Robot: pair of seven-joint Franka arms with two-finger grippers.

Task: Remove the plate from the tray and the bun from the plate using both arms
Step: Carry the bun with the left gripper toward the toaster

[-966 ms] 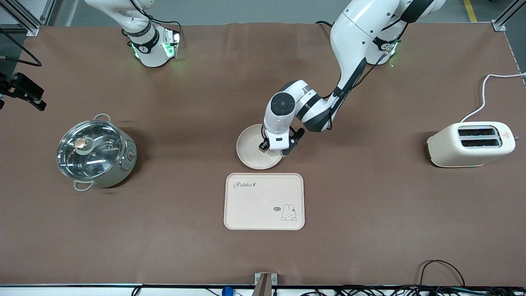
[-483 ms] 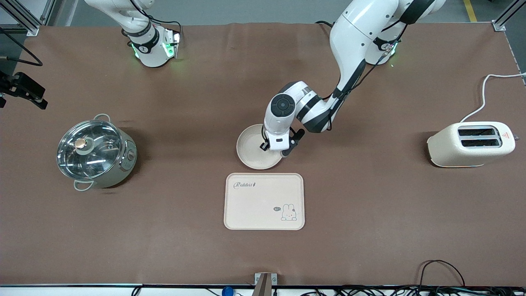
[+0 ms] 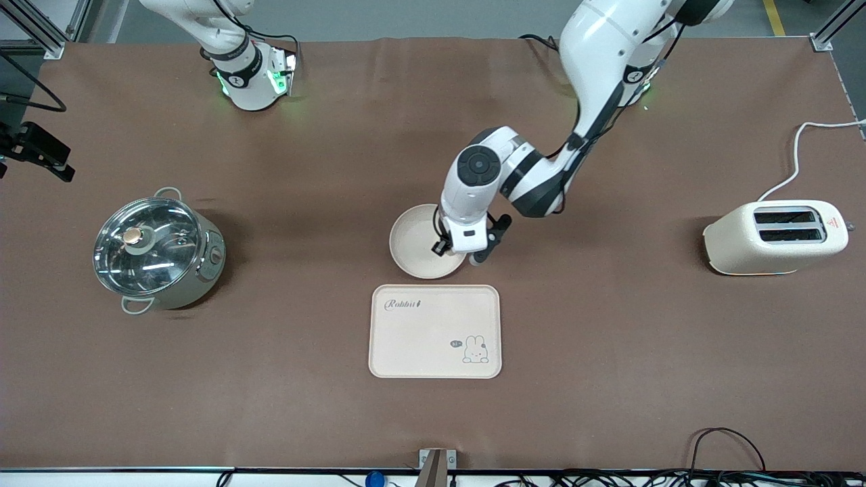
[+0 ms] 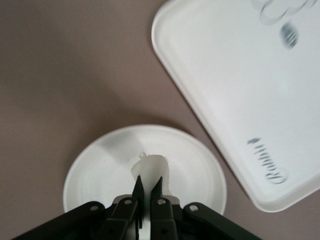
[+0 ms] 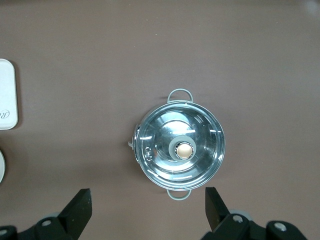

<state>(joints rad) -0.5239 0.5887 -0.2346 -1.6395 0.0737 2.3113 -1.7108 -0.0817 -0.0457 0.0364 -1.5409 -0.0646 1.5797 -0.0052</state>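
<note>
The round, shallow cream-white plate (image 3: 421, 242) is seen resting on the brown table top, just beside the flat cream rounded-rectangle tray (image 3: 435, 331) with its "Rabbit" script and bunny drawing, and farther from the front camera than the tray. The two are apart and the tray surface is bare, so the first half of the task can be judged done.

The second half is under way. The left gripper (image 4: 148, 187) is placed over the plate with its black fingers (image 4: 137, 189) drawn narrow, pinched on the small pale cream bun (image 4: 152, 171). In the left wrist view the bun is gripped at its edge and appears to stand up from the plate's middle; whether it is lifted clear of the dish or touching it cannot be told. What is left, by this reading, is for the bun to be carried off and set down on the table away from the plate.

The right gripper (image 5: 146, 207) hangs with its jaws spread wide and nothing between them, waiting above the steel pot with a glass lid (image 5: 180, 148) toward the right arm's end of the table — well apart from the plate.
</note>
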